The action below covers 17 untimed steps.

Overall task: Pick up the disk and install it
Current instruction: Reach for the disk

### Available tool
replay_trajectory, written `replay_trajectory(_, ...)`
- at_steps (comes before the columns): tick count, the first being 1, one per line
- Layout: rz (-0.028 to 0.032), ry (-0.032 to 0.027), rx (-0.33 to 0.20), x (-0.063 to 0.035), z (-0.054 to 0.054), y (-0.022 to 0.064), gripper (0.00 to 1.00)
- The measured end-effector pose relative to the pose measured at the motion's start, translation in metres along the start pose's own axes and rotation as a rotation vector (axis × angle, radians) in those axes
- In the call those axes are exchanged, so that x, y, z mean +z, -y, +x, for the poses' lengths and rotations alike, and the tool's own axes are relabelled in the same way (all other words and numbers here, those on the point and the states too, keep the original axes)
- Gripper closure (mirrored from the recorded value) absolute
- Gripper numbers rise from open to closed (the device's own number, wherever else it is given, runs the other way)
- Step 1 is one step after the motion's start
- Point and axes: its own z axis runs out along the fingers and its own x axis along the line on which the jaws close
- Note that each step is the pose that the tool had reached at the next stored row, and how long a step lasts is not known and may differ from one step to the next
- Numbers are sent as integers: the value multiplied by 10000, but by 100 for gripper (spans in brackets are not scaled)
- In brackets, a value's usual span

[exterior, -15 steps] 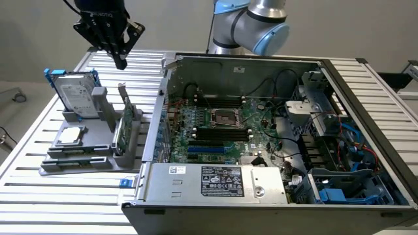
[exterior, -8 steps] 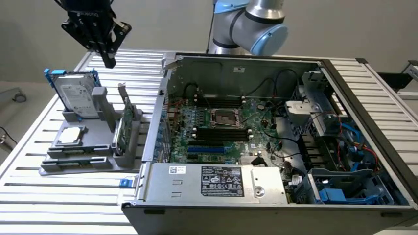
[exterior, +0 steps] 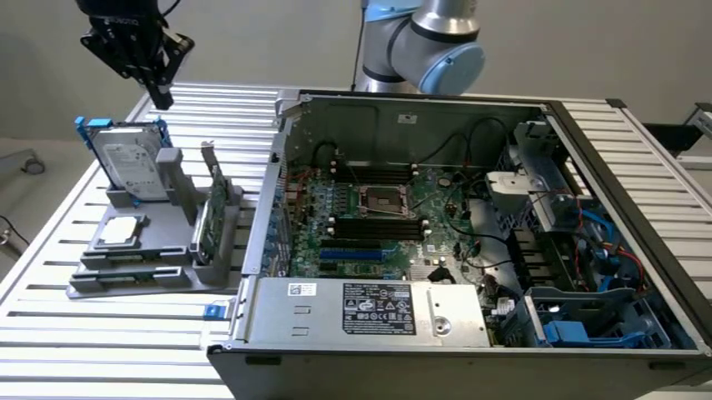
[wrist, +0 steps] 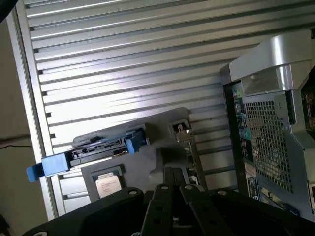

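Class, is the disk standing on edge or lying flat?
On edge: the disk stands in the grey holder, leaning slightly, label showing.

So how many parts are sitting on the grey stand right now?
5: the disk upright at the far end, the square chip flat in front of it, the green stick on edge toward the computer case, two thin green sticks in the slots at the near end. None seem hidden.

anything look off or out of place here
Nothing stands out: the disk stands in the grey holder, the chip lies flat, the sticks sit in their slots. The claw hangs shut above the disk.
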Motion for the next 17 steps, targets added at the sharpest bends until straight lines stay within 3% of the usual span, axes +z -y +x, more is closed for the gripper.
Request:
replay_trajectory(10, 65, 12, -2, 28, 484, -98, 89)
replay_trajectory(17, 218, 39, -42, 27, 746, -105, 89)
